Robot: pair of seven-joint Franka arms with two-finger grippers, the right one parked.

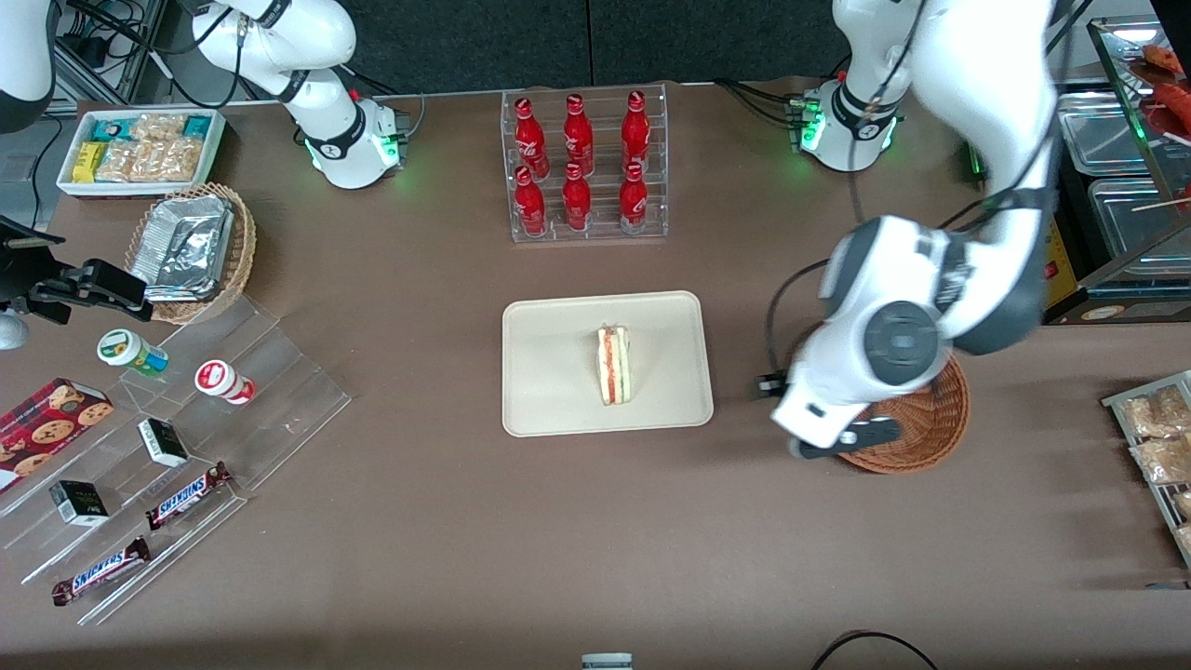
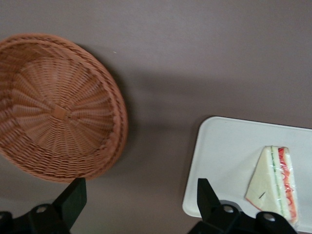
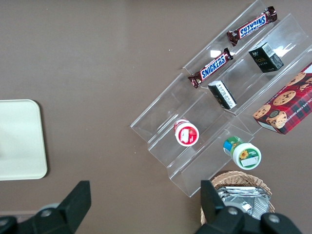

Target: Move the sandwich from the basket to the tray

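The sandwich (image 1: 614,365), a cream wedge with a red and green filling edge, lies on the cream-beige tray (image 1: 558,372) at the table's middle. The reddish-brown wicker basket (image 1: 935,433) sits beside the tray toward the working arm's end, partly covered by the arm, and shows nothing inside. My left gripper (image 1: 837,439) hangs above the bare table between basket and tray. In the left wrist view the gripper (image 2: 141,200) is open with nothing between its fingers; the basket (image 2: 58,107), the tray (image 2: 224,161) and the sandwich (image 2: 275,180) flank it.
A clear rack of red cola bottles (image 1: 582,167) stands farther from the camera than the tray. Toward the parked arm's end are an acrylic stand with snacks (image 1: 177,465), a tan basket of foil packets (image 1: 191,251) and a white bin (image 1: 140,149). A snack rack (image 1: 1158,447) sits at the working arm's end.
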